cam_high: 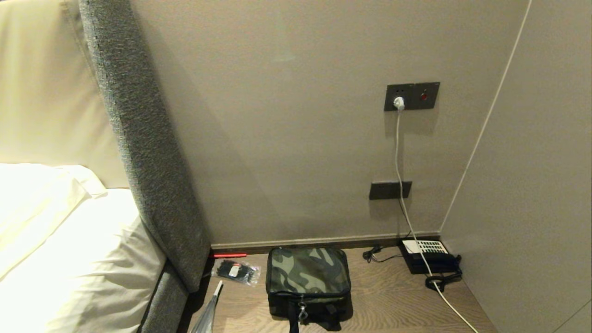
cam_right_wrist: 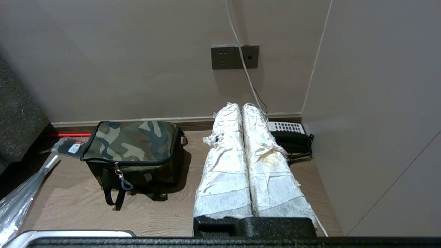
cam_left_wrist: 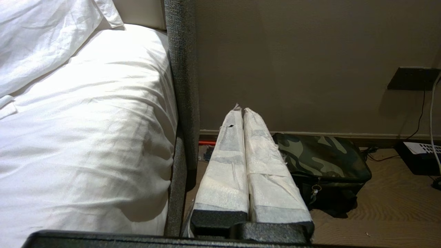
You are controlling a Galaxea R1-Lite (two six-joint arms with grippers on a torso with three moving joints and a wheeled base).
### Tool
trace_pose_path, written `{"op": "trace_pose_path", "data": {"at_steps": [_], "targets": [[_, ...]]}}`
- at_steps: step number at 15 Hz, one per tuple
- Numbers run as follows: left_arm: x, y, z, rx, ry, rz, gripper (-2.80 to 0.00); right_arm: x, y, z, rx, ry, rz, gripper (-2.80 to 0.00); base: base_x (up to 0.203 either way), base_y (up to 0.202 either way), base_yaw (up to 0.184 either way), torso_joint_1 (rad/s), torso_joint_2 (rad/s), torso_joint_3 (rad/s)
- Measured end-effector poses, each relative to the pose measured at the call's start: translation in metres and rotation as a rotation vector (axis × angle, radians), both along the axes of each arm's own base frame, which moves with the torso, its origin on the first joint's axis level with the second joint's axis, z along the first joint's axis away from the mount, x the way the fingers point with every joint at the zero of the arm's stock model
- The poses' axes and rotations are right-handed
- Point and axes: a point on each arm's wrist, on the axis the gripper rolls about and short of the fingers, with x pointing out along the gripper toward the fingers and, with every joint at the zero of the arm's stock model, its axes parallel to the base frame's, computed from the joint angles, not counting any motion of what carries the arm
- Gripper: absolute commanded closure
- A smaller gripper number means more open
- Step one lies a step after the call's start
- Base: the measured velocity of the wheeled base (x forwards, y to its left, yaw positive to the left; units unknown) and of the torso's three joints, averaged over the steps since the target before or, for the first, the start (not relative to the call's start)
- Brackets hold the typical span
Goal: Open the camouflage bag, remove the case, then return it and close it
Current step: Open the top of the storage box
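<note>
Counting: one camouflage bag (cam_high: 307,276), zipped | one telephone (cam_high: 428,256) | one tie packet (cam_high: 236,271)

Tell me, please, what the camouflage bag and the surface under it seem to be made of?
The camouflage bag looks like matte woven fabric, soft, its top sagging slightly, with a metal zip pull. The tabletop looks like grey-brown wood or wood-look laminate, judging by its grain lines.
</note>
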Motion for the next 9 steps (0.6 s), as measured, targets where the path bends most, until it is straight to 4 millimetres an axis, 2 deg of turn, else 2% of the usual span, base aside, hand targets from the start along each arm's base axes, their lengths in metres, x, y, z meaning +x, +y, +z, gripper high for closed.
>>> {"op": "trace_pose_path", "data": {"at_steps": [9], "targets": [[0.0,0.0,0.0,0.0,0.0,0.0,0.0,0.0,0.0,0.0,0.001,0.0,0.001,0.0,0.0,0.0,0.0,0.0,0.0,0.0]]}}
